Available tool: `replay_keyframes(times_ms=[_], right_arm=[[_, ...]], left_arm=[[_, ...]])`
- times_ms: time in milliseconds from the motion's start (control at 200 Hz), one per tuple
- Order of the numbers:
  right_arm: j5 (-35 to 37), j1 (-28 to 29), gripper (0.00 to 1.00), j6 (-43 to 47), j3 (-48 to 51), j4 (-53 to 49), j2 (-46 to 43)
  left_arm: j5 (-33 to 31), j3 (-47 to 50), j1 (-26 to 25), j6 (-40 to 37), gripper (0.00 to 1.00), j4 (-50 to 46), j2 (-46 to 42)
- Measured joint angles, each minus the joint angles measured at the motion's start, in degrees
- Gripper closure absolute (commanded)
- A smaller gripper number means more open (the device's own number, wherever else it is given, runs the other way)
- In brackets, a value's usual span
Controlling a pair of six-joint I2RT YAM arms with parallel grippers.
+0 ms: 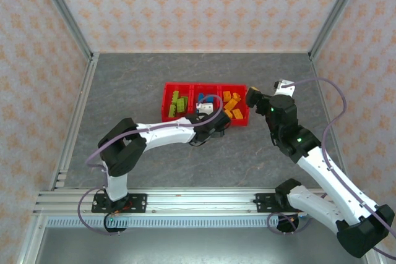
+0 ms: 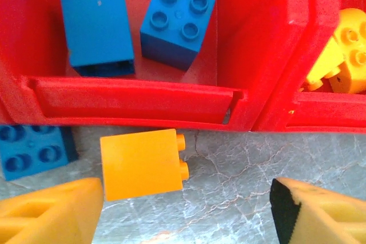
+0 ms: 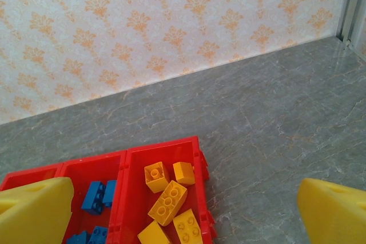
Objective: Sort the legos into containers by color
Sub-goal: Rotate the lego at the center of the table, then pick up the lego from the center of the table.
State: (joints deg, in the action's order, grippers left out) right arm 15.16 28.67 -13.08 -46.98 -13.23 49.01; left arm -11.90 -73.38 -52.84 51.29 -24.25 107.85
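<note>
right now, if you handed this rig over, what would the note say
Left end effector open, low at the table, loose orange brick between its fingers, ungripped, just outside the red tray.
Right end effector open, empty, near the tray's right end.
Done: green bricks in left bin, blue bricks in middle, orange bricks in right.
Left to do: that orange brick and a blue brick beside it on the table.

Grey marbled tbl (image 2: pixel 240 164): red bins (image 2: pixel 131 104); orange lego (image 2: pixel 140 170), blue lego (image 2: pixel 31 150) loose alongside.
</note>
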Motion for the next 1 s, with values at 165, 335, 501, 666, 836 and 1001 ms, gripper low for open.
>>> replay_keyframes(times_ms=[165, 335, 501, 666, 836, 1001], right_arm=[[0.0, 0.0, 0.00, 0.0, 0.0, 0.0, 0.0], [0.0, 0.0, 0.00, 0.0, 0.0, 0.0, 0.0], [0.0, 0.0, 0.00, 0.0, 0.0, 0.0, 0.0], [0.0, 0.0, 0.00, 0.0, 0.0, 0.0, 0.2], [0.0, 0.0, 0.00, 0.0, 0.0, 0.0, 0.5], [0.0, 0.0, 0.00, 0.0, 0.0, 0.0, 0.7]], left_arm=[[-0.5, -0.4, 0.2, 0.6, 0.32, 0.5, 2.1], [-0.5, -0.5, 0.7, 1.7, 0.28, 0.5, 2.1], [-0.8, -0.6, 0.7, 2.8, 0.23, 0.5, 2.1], [-2.0, -0.1, 0.7, 3.1, 0.18, 0.5, 1.3], [-2.3, 0.9, 0.7, 2.8, 0.12, 0.5, -1.6], [-2.7, 1.5, 0.7, 2.8, 0.13, 0.5, -2.7]])
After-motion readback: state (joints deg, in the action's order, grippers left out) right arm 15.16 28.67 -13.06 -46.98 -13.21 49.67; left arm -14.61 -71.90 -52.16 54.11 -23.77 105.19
